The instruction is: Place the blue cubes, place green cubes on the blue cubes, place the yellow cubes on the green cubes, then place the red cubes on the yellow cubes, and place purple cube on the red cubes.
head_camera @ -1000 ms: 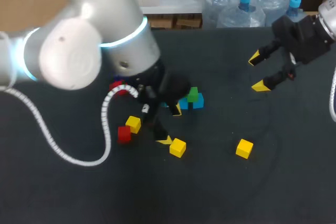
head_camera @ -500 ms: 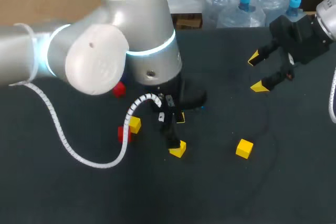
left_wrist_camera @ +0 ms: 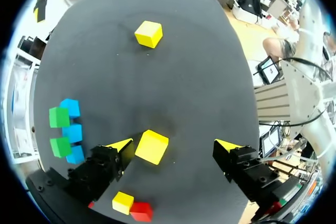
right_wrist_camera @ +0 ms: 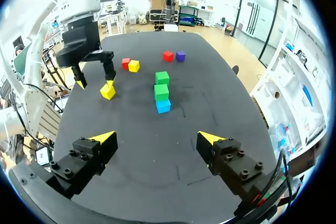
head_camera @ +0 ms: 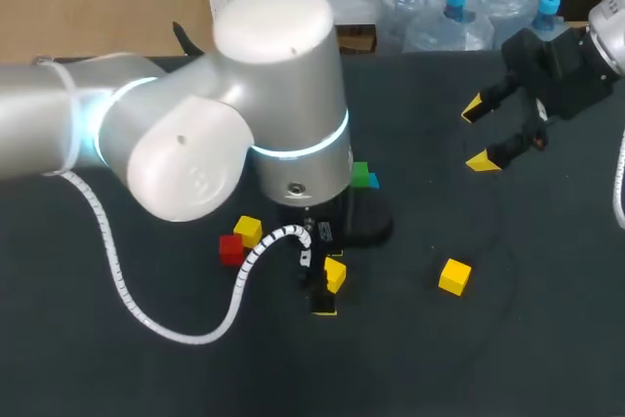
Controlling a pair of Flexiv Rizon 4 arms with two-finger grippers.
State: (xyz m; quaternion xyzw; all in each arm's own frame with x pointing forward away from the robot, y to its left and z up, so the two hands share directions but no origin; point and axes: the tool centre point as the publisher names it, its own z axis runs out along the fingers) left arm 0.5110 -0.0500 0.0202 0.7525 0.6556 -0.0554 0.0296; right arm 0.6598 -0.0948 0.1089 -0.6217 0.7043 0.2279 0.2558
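The matte black table (head_camera: 547, 358) is carrying everything. My glossy, rounded silver left arm (head_camera: 283, 95) is hanging over its middle, its left gripper (left_wrist_camera: 173, 145) gaping wide around 1 smooth yellow cube (left_wrist_camera: 151, 146) without clamping it. The right gripper (right_wrist_camera: 156, 138) is gaping empty, well apart. Blue cubes (left_wrist_camera: 72, 132) and green cubes (left_wrist_camera: 59, 117) are clustering nearby.

**Q:** Light on the table (head_camera: 469, 358)?
**A:** Even, fairly bright, from overhead. Dark top reads matte. My left arm (head_camera: 283, 95) carries a pale sheen on its upper casing, and its ring glows cyan.
**Q:** Shadows?
**A:** Soft only. A diffuse dark patch lies around the yellow cube (left_wrist_camera: 151, 147), under my left gripper (left_wrist_camera: 174, 144). Cube's top face is lit brightest. Arm's underside above that cube is dim.
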